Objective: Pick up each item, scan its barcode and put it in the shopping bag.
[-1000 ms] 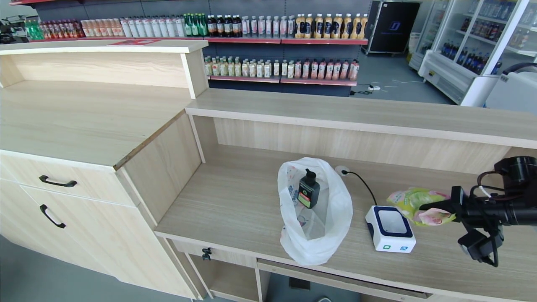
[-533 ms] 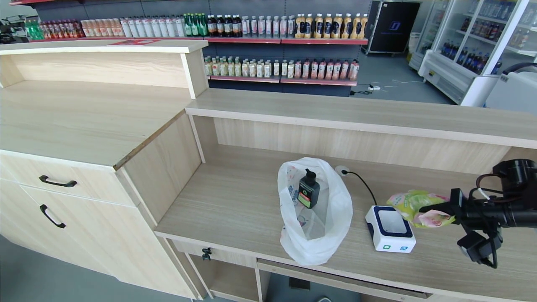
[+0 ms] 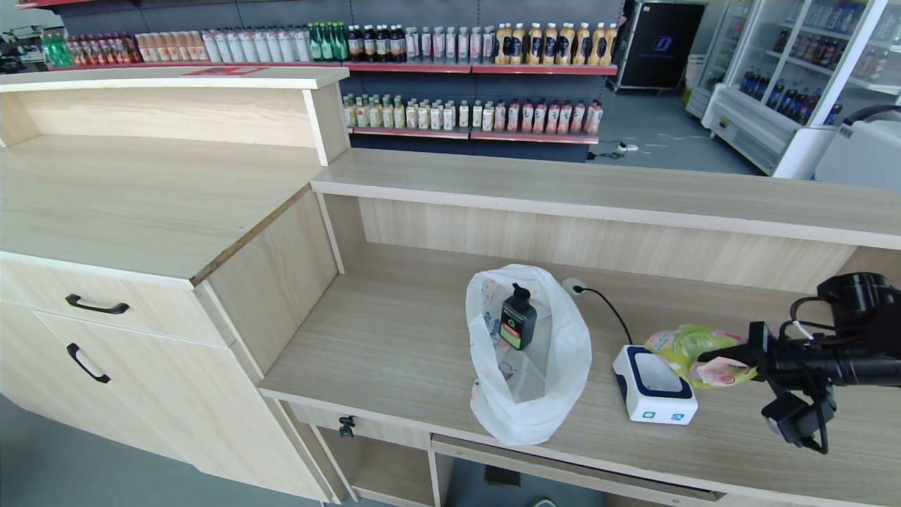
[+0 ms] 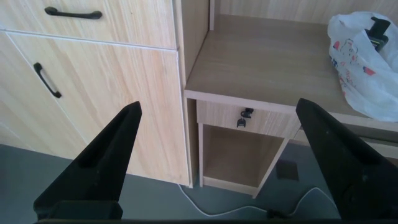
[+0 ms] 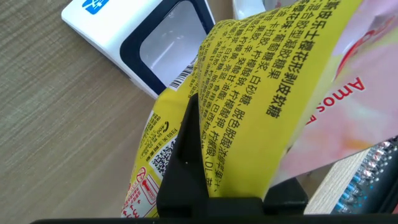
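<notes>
A shop floor of drink-lined shelves and glass-door chillers lies behind the pale wood counter (image 3: 394, 352), where a checkout is half done. The bag (image 3: 574, 352) stands open at the middle of the lower desk, mouth spread and facing up – placed, it seems, so that goods can be dropped in from above – and a dark pump bottle (image 3: 517, 320) already stands upright inside it. Just beside the bag, toward the robot's right, the scanner (image 3: 654, 386) sits with its window tilted up, its cable (image 3: 612, 310) running back to a port in the desk. The right gripper (image 3: 718, 355) reaches in slanting down from the right and is clamped on a yellow-green pouch (image 3: 686, 343), held above the desk with its near edge at the scanner's far right side. The right wrist view shows why it is held so: the pouch (image 5: 267, 93) is pinched across its printed back, the face that carries the barcode (image 5: 163, 155), and it overhangs the scanner (image 5: 143, 43) window – a pose that looks meant for the scanning step, with bagging yet to come. Whether the code faces the window cannot be told. The left gripper (image 4: 217, 162) hangs low off the desk's left front, before the cabinet doors, fingers spread wide and holding nothing, well apart from the bag (image 4: 360, 68).
</notes>
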Tool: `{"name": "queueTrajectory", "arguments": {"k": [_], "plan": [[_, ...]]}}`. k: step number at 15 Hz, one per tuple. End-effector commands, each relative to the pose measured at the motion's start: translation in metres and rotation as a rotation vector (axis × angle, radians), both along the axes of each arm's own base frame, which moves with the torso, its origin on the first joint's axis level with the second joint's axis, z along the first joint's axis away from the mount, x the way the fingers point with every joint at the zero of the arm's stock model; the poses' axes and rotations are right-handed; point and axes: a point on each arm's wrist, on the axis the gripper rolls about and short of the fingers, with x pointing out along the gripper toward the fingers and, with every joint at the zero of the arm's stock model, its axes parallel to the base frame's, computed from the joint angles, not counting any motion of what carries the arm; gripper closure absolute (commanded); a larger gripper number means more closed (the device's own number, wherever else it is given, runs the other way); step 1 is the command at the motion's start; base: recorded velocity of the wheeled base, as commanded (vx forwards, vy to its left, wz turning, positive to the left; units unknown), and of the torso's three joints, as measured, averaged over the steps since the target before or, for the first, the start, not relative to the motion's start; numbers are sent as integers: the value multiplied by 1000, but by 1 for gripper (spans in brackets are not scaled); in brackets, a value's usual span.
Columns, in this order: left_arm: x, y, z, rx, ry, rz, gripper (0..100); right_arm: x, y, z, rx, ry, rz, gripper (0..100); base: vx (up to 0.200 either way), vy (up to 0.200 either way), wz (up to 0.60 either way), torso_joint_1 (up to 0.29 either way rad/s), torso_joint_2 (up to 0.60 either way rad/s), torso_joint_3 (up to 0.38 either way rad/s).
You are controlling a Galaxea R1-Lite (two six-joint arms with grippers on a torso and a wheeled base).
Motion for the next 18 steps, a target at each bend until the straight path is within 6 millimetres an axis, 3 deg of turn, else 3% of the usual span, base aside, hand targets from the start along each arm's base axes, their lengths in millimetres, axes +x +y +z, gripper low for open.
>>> {"name": "queueTrajectory", "arguments": {"k": [1,18], "plan": [[0,0,0,0,-1,0,0,2,0,-3,-17,-12,21,100,0,0,0,0,0,0],[0,0,0,-1,-1,0,0,27,12,-15,-16,-31,75,100,0,0,0,0,0,0]]}}
